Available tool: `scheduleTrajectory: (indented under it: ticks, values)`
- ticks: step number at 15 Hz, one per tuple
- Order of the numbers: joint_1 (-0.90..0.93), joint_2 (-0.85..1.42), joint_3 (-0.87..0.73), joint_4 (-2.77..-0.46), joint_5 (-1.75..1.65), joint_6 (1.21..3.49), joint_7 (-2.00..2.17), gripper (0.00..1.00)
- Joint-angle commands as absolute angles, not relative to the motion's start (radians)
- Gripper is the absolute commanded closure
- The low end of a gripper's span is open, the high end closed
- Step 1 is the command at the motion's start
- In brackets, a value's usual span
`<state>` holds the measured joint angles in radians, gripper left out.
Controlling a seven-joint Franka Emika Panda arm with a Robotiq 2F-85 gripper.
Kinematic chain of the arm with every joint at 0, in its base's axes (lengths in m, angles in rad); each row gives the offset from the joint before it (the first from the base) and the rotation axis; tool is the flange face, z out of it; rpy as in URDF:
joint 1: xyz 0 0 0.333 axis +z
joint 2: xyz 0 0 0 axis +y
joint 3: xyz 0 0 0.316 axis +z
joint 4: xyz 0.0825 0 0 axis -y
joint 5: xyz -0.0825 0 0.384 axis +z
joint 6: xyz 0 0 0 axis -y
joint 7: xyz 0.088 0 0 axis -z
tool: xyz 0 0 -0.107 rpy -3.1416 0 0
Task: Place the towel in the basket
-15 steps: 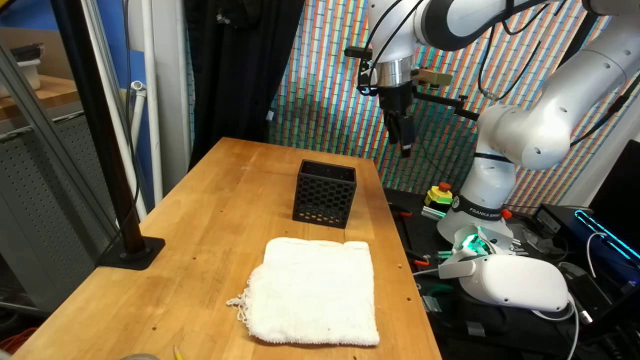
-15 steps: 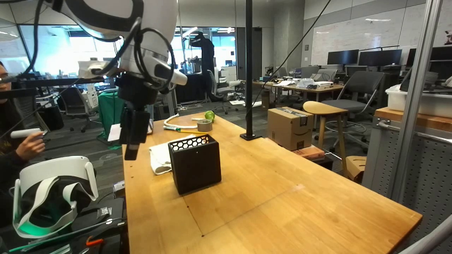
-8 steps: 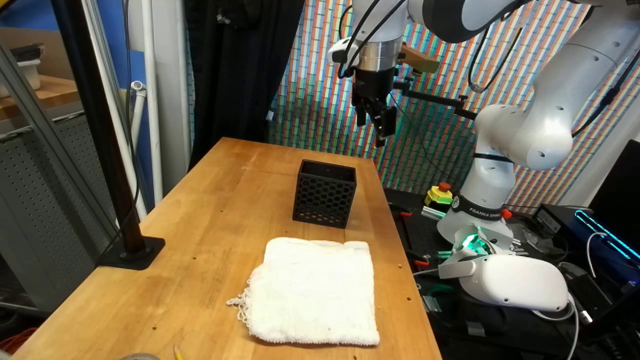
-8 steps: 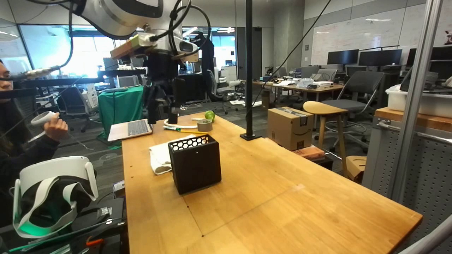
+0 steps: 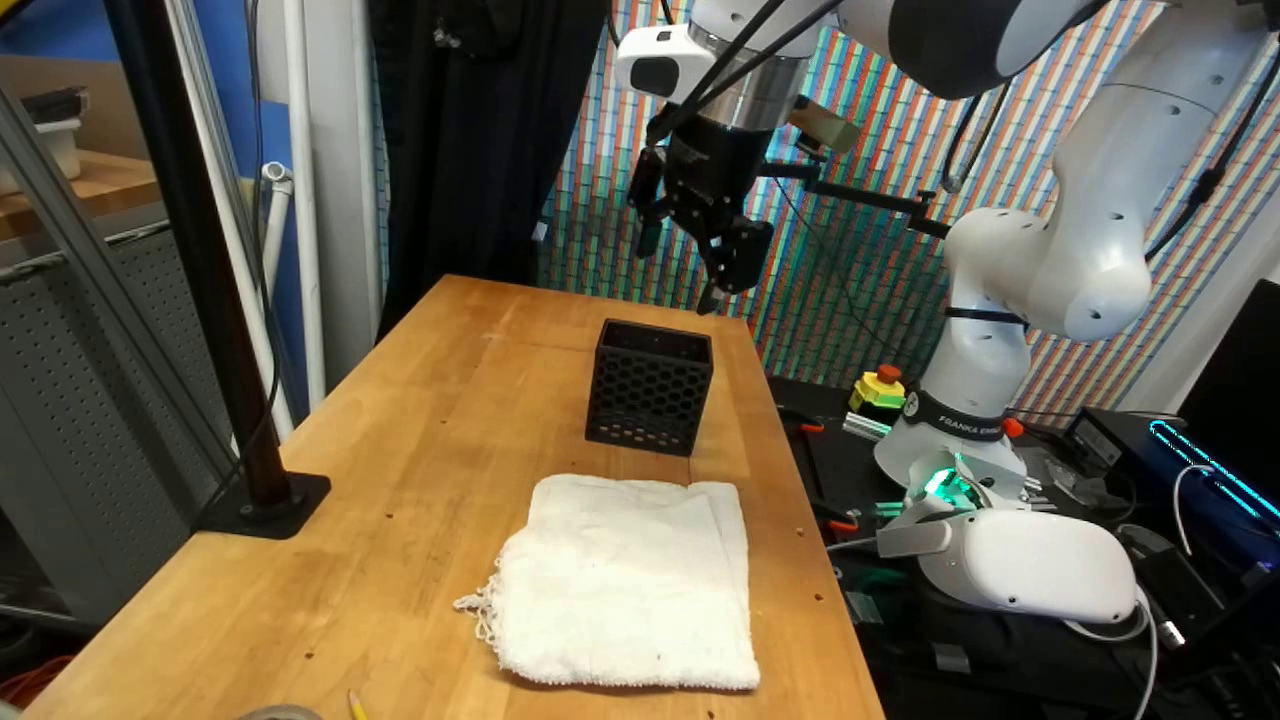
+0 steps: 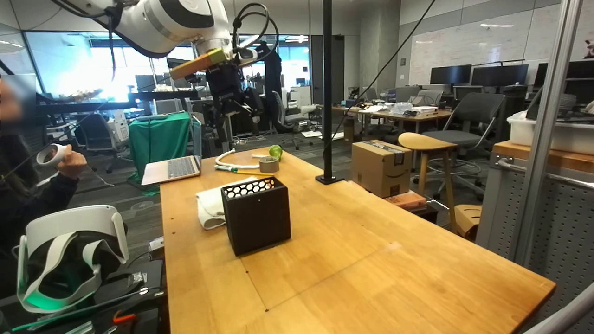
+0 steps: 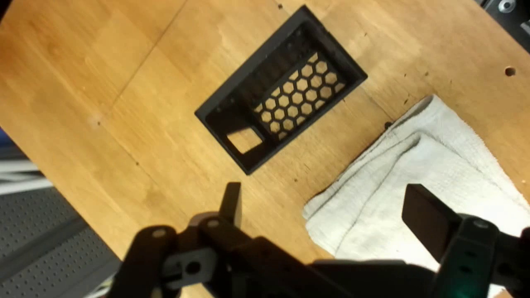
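The cream-white towel lies folded flat on the wooden table, with frayed threads at one corner. Beside it, a short gap away, the black basket stands upright; its honeycomb side faces the towel. From above, in the wrist view, the basket shows no contents, and the towel lies to its lower right. High over the table hangs my gripper, its fingers spread wide with nothing between them. In both exterior views the gripper is tilted and touches neither thing. In an exterior view the basket partly hides the towel.
A black post rises from a base plate at one table edge. Past the towel are a tape roll, a green round object, a white cord and a laptop. A headset sits beside the table.
My gripper has swung inward from the table's side, towards the towel's end, and has turned and tilted so its spread fingers show. Towel and basket have stayed put.
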<state>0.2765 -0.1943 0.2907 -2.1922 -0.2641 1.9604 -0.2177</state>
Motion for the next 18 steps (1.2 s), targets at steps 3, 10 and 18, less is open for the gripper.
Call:
scheduleTrajectory:
  ticks: [3,10,18]
  values:
    - [0.306,-0.181,0.279,-2.208,-0.269,2.196,-0.402,0.00]
    - [0.298,-0.174,0.278,-2.207,-0.265,2.161,-0.394,0.00]
    - [0.327,-0.036,0.299,-2.159,-0.270,2.254,-0.550,0.00]
